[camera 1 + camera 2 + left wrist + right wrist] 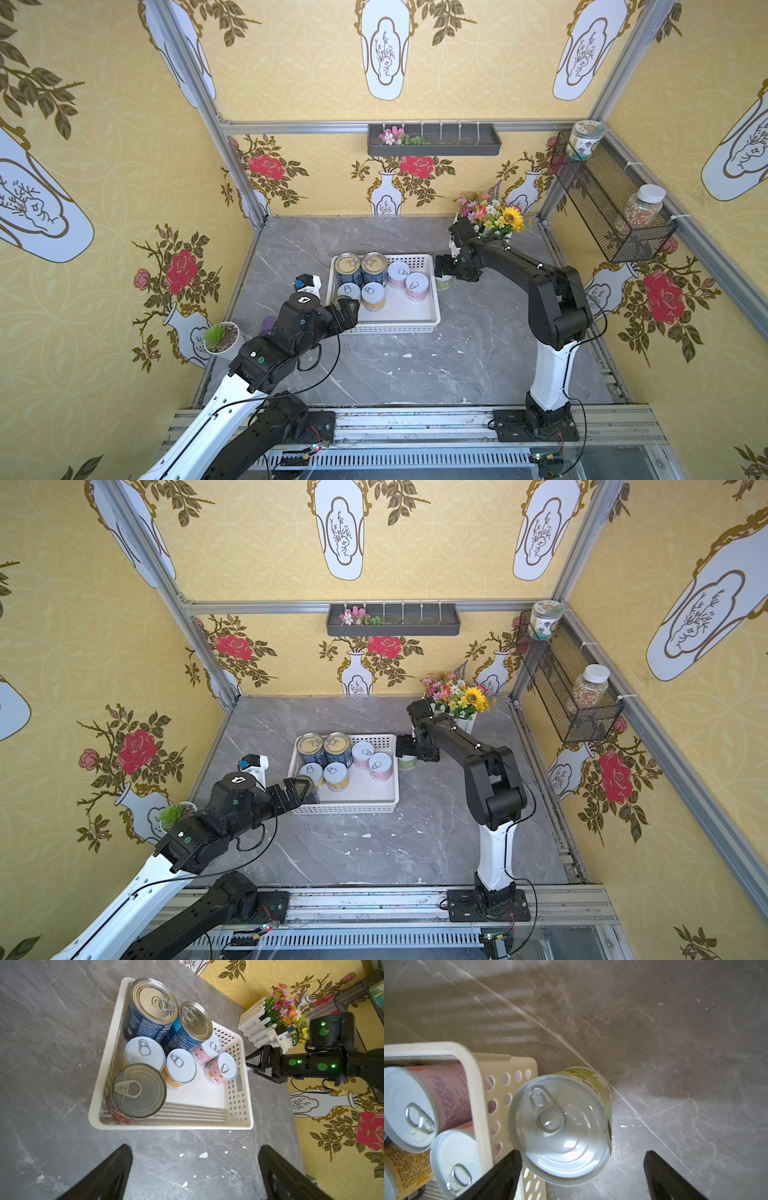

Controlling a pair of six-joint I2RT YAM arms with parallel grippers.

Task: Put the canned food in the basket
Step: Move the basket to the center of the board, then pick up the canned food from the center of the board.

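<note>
A green-labelled can point(560, 1126) stands upright on the table point(415, 365), just outside the basket point(395, 328). It sits directly under the right end effector point(581, 1155), whose jaws gape wide and empty. The left end effector point(194, 1148), likewise open and empty, is farther off.

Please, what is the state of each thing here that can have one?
White perforated plastic basket: holds seven tins.
Seven pull-tab tins: upright inside the basket.
Green-labelled white-lidded tin: upright on the table, outside the basket.
Left gripper: open, empty.
Right gripper: open, above the green tin.
</note>
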